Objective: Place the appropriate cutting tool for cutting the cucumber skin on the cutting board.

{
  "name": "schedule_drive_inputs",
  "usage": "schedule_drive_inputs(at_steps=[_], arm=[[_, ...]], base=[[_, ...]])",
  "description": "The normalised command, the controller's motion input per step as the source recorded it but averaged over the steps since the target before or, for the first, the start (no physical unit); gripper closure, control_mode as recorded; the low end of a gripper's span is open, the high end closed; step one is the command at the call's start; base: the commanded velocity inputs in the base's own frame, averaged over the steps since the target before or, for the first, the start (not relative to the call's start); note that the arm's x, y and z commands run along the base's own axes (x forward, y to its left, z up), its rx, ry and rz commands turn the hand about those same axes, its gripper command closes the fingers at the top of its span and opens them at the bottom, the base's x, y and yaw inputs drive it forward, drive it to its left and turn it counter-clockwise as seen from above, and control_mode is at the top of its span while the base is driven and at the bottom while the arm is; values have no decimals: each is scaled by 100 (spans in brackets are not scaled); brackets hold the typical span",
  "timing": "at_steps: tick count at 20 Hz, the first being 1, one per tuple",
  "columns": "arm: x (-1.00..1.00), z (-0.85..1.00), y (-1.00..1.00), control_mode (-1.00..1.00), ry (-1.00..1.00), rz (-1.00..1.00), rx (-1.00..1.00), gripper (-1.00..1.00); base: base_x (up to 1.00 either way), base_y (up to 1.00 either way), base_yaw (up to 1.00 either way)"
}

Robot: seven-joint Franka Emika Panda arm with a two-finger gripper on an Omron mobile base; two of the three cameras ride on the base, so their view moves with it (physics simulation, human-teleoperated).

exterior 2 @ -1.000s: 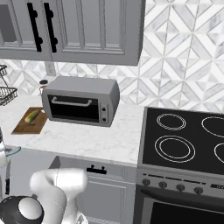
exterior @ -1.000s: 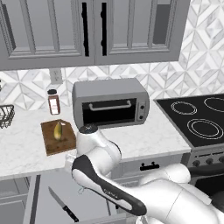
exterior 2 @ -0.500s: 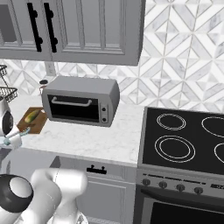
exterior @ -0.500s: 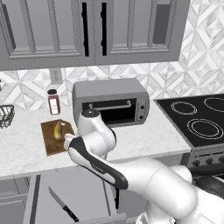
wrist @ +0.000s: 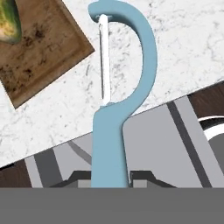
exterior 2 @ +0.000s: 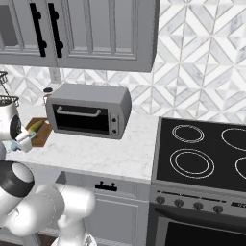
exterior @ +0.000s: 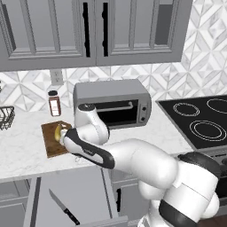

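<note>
My gripper is shut on the handle of the light-blue peeler, the cutting tool, whose looped head points out over the marble counter. It hangs above the counter's front edge, just off the near corner of the brown cutting board. The yellow-green cucumber lies on that board. In the left base view my arm bends over the right side of the cutting board, beside the cucumber. From the right, the cutting board and the cucumber sit at the far left.
A toaster oven stands just right of the board, with a spice bottle and a wire basket behind and to the left. A black-handled knife lies in the open drawer below. The stove is at the right.
My arm has risen from the open drawer and swung up and left toward the cutting board, carrying the peeler. The jaws stayed shut on it.
</note>
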Motion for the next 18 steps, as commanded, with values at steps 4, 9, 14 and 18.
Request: schedule_drive_inputs(at_steps=[4, 9, 14, 18], arm=[[36, 0, 21, -100, 0, 5, 0, 100], [48, -4, 2, -100, 0, 3, 0, 100], [22, -25, 0, -100, 0, 1, 0, 100], [14, -20, 4, -100, 0, 1, 0, 100]], base=[[0, 0, 0], [0, 0, 0], [0, 0, 0], [0, 0, 0]])
